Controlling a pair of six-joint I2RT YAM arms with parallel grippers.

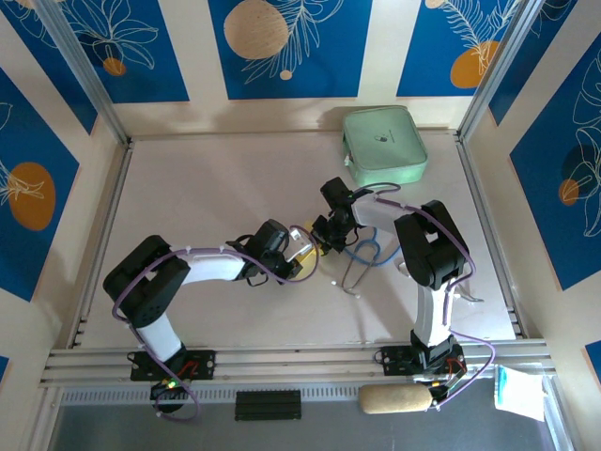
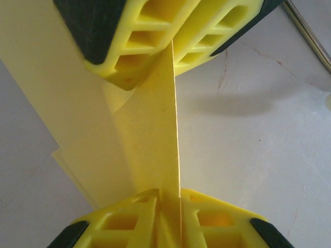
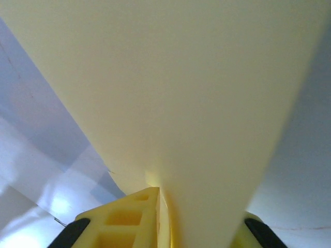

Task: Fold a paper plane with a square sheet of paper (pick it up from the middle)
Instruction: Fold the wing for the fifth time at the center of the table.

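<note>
The yellow sheet of paper (image 1: 306, 264), folded into several layers, is held between both grippers at the middle of the table. In the left wrist view the paper (image 2: 147, 134) stands on edge, running from my left gripper (image 2: 173, 206) at the bottom up to my right gripper (image 2: 170, 51) at the top. Both pairs of yellow fingers are shut on it. From above, my left gripper (image 1: 299, 252) and right gripper (image 1: 324, 235) meet tip to tip. In the right wrist view the paper (image 3: 181, 93) fans out broadly from my right gripper (image 3: 173, 219) and hides its right finger.
A mint-green rounded case (image 1: 384, 143) lies at the back right. A stethoscope with blue tubing and metal ear tubes lies just right of the grippers. Aluminium rails (image 1: 282, 362) edge the table front.
</note>
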